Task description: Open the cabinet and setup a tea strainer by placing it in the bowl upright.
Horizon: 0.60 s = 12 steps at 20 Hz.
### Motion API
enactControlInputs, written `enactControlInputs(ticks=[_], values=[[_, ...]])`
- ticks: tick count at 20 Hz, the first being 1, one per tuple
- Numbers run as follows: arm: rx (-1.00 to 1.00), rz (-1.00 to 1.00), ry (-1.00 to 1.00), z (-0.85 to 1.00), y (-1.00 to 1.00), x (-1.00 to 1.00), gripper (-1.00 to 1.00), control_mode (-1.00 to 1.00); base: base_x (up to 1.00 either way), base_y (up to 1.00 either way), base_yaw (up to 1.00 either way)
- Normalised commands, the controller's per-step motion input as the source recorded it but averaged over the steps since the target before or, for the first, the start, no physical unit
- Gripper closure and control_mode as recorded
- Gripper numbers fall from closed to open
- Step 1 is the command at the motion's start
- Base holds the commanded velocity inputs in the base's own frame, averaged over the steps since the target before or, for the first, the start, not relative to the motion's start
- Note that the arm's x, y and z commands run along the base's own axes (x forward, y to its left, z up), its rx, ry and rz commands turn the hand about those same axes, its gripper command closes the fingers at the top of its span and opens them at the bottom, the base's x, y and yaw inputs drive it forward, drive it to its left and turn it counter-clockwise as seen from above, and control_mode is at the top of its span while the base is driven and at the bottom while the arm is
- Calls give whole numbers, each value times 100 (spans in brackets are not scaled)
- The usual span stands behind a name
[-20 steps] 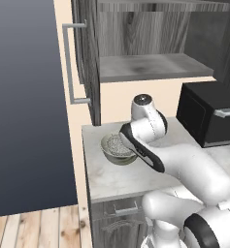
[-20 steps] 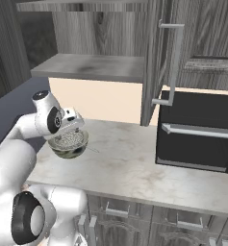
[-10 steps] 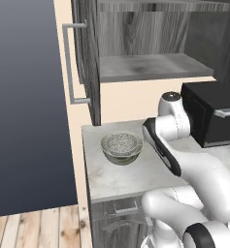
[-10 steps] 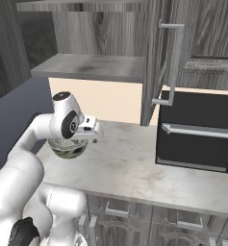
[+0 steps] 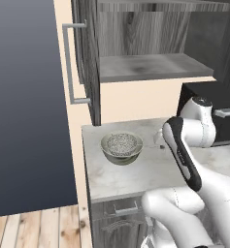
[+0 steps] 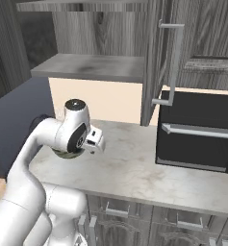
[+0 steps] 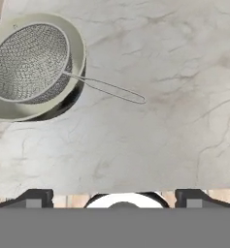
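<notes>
In your left base view, the cabinet [image 5: 136,63] stands open, its door [image 5: 85,63] swung out with the bar handle [image 5: 70,63] facing you. The bowl [image 5: 122,147] sits on the marble table [image 5: 131,172] below the shelf, and the tea strainer [image 5: 122,143] rests upright inside it. The arm reaches over the table just right of the bowl.

Your right base view shows the black oven box [image 6: 197,134] on the table's right and the other cabinet door [image 6: 156,62] ajar. Here the arm covers most of the bowl [image 6: 62,153].

Your hand view adds the strainer's thin wire handle [image 7: 109,89], reaching out over the bowl's rim onto the table. The jaws are spread wide, grasping nothing, their tips [image 7: 114,199] apart from the bowl.
</notes>
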Motion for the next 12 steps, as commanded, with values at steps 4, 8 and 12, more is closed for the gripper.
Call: enactControlInputs(ticks=[4, 8, 12], values=[[2, 0, -8, 8, -3, -28, -100, -100, 0, 0, 0], [0, 0, -17, 29, 0, -37, -100, -100, 0, 0, 0], [0, 0, -11, 42, 0, -34, -100, -100, 0, 0, 0]])
